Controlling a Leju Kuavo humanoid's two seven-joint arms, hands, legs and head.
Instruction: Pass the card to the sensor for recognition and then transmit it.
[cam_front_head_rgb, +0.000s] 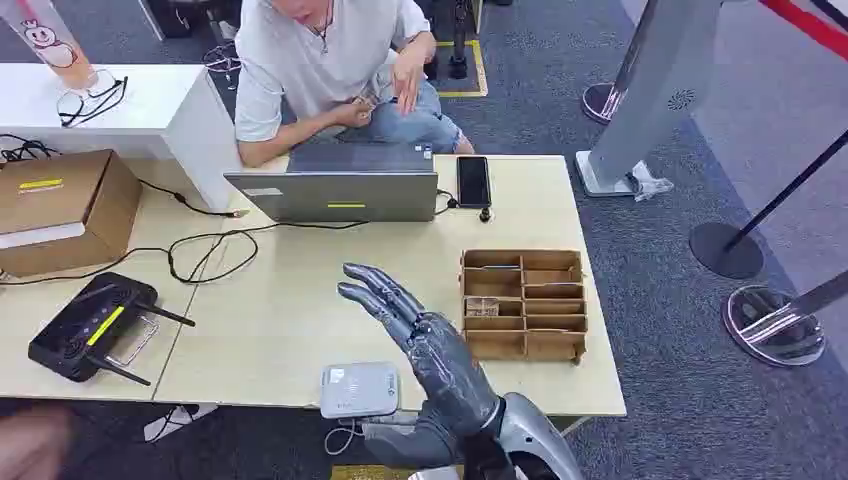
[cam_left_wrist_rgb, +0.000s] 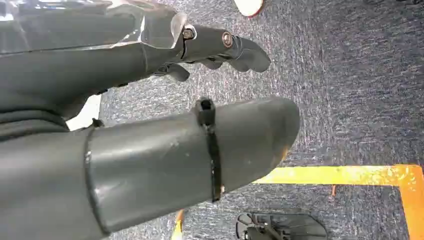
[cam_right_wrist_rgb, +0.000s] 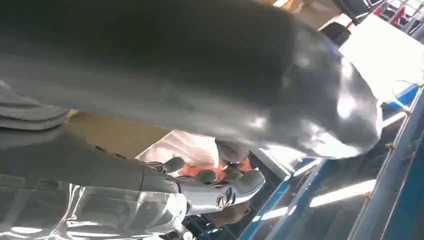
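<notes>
Card: cannot pick one out; the slotted box (cam_front_head_rgb: 524, 303) on the table's (cam_front_head_rgb: 270, 320) right part may hold some.
Sensor: white unit (cam_front_head_rgb: 359, 389) at the near table edge, just left of the right arm.
Right hand (cam_front_head_rgb: 420, 335): raised over the table between sensor and box, fingers stretched out and apart, holding nothing.
Left hand (cam_left_wrist_rgb: 150, 150): above grey carpet, fingers loosely extended, grasping nothing.
Person: seated behind the laptop (cam_front_head_rgb: 335, 195).

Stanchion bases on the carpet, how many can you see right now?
3: one behind the grey pedestal, one black right of the table, one shiny nearer the robot. More may lie out of frame.
</notes>
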